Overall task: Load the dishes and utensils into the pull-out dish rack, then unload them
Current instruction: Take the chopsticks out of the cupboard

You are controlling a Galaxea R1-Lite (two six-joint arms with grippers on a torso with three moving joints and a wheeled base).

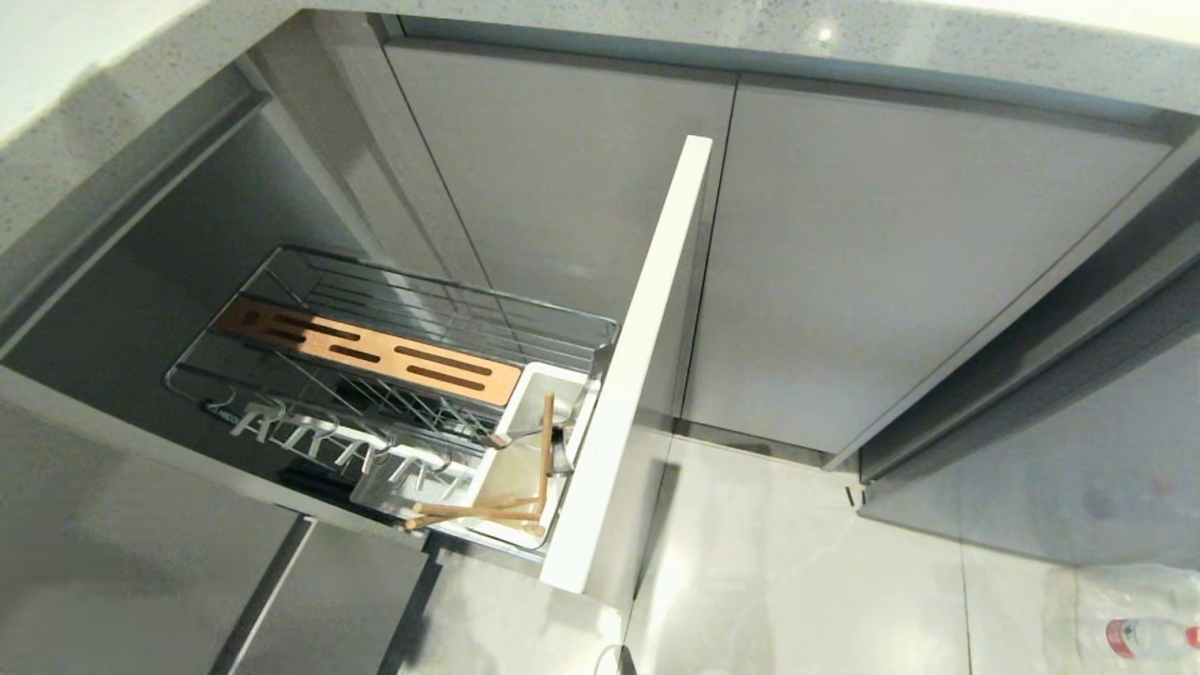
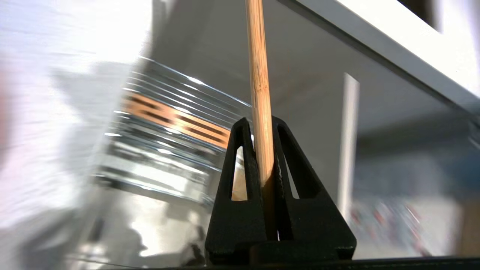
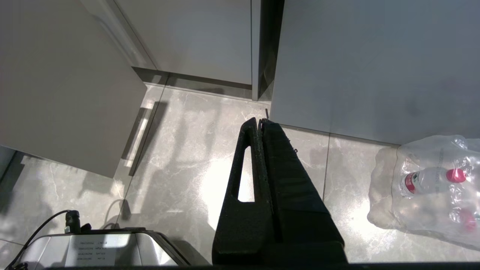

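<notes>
The pull-out dish rack [image 1: 441,305] stands drawn out of the cabinet, with a brown slotted strip [image 1: 366,352] and a white caddy [image 1: 536,382] against its white cabinet front [image 1: 647,356]. Wooden chopsticks are in the caddy: one leans upright [image 1: 547,436] and others lie across its near end [image 1: 473,512]. My left gripper [image 2: 260,122] is shut on a chopstick [image 2: 257,75] that sticks out past its fingertips, with the rack's strip [image 2: 176,120] beyond it. Neither gripper shows in the head view. My right gripper [image 3: 259,120] hangs shut and empty over the floor. The dishes are out of view.
Grey cabinet doors [image 1: 900,272] close the wall behind and right of the rack, under a speckled countertop [image 1: 656,23]. A plastic-wrapped pack of water bottles [image 3: 431,180] lies on the tiled floor at the right. My base [image 3: 97,247] shows below the right arm.
</notes>
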